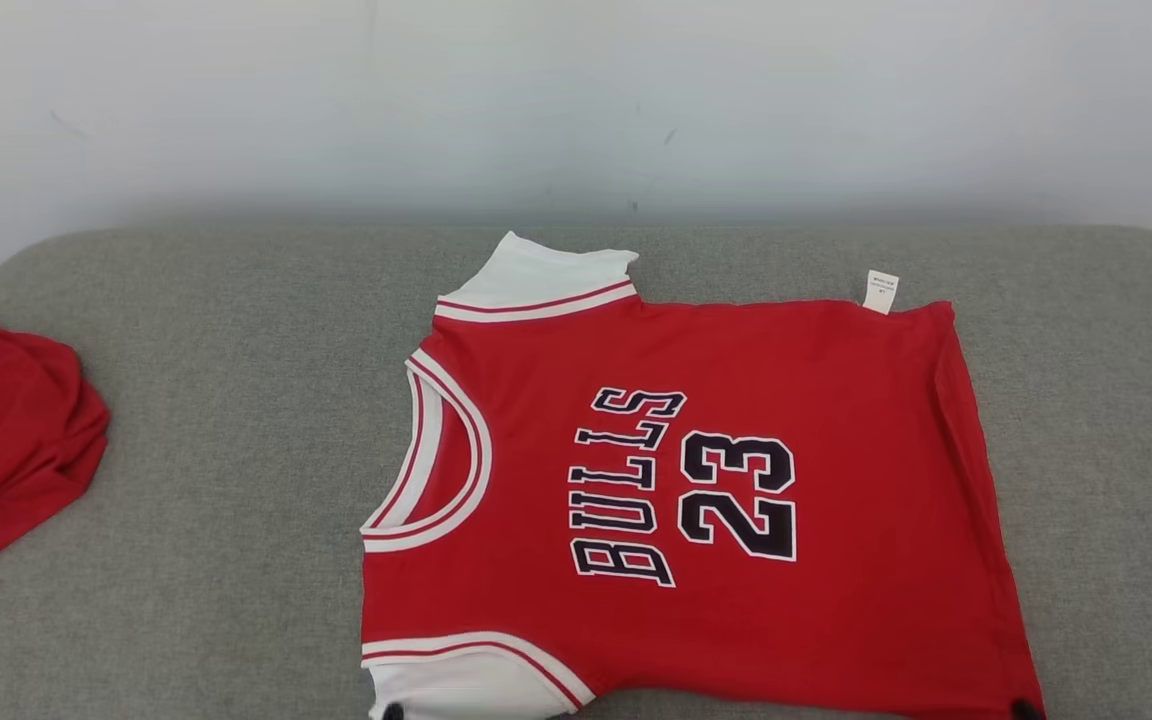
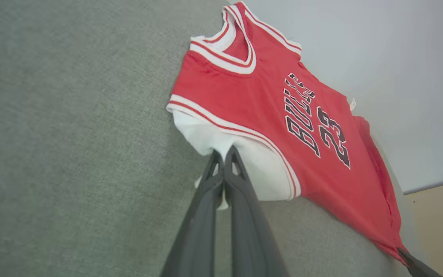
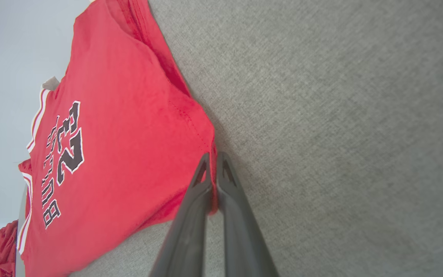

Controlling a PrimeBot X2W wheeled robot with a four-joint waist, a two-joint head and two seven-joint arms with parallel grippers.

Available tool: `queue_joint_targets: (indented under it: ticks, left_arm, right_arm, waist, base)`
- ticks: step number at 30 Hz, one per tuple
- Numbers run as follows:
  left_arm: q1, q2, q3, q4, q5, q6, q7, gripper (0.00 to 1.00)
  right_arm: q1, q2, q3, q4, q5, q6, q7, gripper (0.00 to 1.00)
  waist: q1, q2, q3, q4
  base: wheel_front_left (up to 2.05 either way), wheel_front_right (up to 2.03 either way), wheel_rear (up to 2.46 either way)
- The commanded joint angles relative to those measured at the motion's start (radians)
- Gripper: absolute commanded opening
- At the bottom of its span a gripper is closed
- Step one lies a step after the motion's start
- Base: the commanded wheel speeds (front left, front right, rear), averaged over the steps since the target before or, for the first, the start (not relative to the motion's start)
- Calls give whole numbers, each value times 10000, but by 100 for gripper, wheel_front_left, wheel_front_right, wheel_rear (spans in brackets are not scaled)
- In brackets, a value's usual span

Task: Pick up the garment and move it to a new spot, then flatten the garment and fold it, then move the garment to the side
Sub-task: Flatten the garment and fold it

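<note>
Slipping of the cloth from either pinch was judged the chief hazard: the garment (image 1: 696, 480) was gripped only at two thin edges, so an abrupt or uneven lift could have pulled a corner free. A second hazard was assessed in unequal travel of the two arms, by which the flat panel would have been skewed or creased and any fold set crooked. Dragging across the grey cushion (image 1: 186, 400) was also considered likely to bunch the far edge, since the weave looked coarse. The crumpled red cloth (image 1: 6, 420) at the left end was noted well apart from the garment, and confusion with it was held unlikely.

The garment was found spread flat on the cushion, print up, with the neckline toward the robot's left, the hem toward its right and the far edge near the wall (image 1: 576, 100).

The left gripper (image 2: 223, 154) was seen low at the near edge, its fingers pressed together on the white sleeve (image 2: 267, 169). The right gripper (image 3: 214, 157) was seen equally low, its fingers closed on the near hem corner (image 3: 200, 130). Both were held at a shallow angle to the cushion and directed toward the wall.
</note>
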Motion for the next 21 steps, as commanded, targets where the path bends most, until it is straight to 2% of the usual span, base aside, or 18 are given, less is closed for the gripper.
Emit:
queue_joint_targets:
  ticks: [1, 12, 16, 21]
  left_arm:
    - [-391, 102, 69, -104, 157, -55, -61, 0]
    - [-3176, 781, 264, -121, 598, -336, 767, 0]
    - [-4774, 952, 301, 678, 741, -552, 1250, 0]
    - [-6007, 846, 395, 1856, 535, -900, 1462, 0]
  right_arm:
    - [-168, -7, 25, -73, 93, -20, 39, 0]
    - [-1950, 0, -76, 2, 345, -20, 786, 0]
    - [-3180, -7, 229, 190, 906, -20, 1272, 0]
    - [-4148, -5, 531, 479, 582, -20, 1379, 0]
  waist:
    - [0, 0, 25, -20]
    - [0, 0, 754, -713]
    - [0, 0, 1144, -1055]
    - [0, 0, 1351, -1243]
  base:
    - [0, 0, 0]
    - [0, 0, 0]
    - [0, 0, 0]
    - [0, 0, 0]
